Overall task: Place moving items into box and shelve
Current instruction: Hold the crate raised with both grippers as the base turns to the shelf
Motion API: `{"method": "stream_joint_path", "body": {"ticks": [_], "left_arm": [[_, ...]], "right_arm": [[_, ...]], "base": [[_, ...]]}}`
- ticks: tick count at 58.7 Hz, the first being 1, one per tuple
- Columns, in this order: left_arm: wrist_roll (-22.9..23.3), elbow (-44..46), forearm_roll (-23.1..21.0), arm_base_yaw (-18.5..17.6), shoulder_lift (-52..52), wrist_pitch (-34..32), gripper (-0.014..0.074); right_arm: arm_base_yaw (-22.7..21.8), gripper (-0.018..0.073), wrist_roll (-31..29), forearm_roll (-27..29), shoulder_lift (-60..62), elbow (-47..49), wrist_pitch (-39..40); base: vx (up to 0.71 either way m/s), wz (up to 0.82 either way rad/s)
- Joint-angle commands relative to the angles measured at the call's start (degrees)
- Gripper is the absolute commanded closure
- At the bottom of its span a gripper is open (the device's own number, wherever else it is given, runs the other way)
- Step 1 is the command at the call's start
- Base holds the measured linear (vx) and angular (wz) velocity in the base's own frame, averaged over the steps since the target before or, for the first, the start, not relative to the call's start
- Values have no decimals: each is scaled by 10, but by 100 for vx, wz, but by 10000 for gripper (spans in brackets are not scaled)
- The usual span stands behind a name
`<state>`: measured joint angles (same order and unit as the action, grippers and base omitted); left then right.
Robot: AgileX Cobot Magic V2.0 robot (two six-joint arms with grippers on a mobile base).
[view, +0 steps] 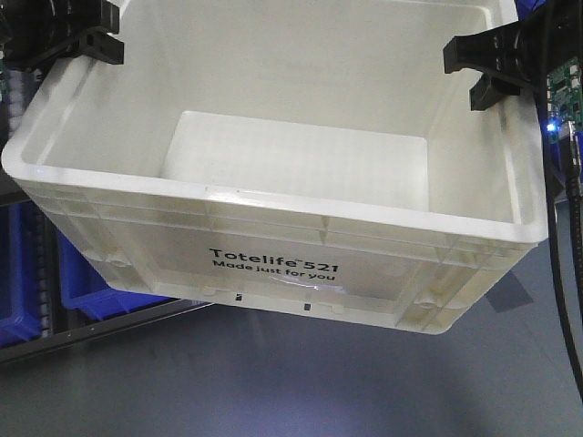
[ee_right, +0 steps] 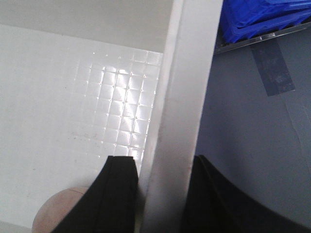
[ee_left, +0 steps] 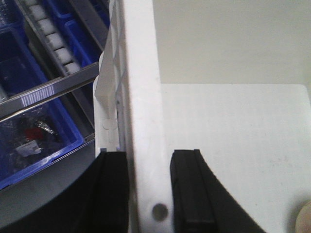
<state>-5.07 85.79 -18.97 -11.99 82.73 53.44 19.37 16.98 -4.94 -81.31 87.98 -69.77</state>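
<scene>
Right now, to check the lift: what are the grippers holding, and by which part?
The box: the left gripper clamps its left rim, the right gripper its right rim.

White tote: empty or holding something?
Holding something: a pinkish round item lies inside the white tote, right wrist view; a cream edge shows in the left.

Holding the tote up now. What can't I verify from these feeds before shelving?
Front view: the tote hides the front strip of its floor behind its near wall; no toys show there.
Left wrist view: the cream toy is only a sliver, cut off by the bottom right corner.
Right wrist view: the pink toy is cut by the bottom edge and partly behind the right gripper.
</scene>
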Motion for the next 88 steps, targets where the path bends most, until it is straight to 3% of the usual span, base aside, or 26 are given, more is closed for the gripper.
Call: {"method": "stream_joint_path", "body": {"ticks": [1,44,88], "left_arm": [[-1,28,-78,-12,-31,-61,596],[-1,28,-78,-12,-31,-61,596],[-1,28,-79,-12,-31,-61,594]], "right_arm": [[6,564,-12,30,24,27,71],[6,564,-12,30,24,27,70],[6,564,-12,30,24,27,70]], "base": [[-11,50],[-1,41],[15,12]]}}
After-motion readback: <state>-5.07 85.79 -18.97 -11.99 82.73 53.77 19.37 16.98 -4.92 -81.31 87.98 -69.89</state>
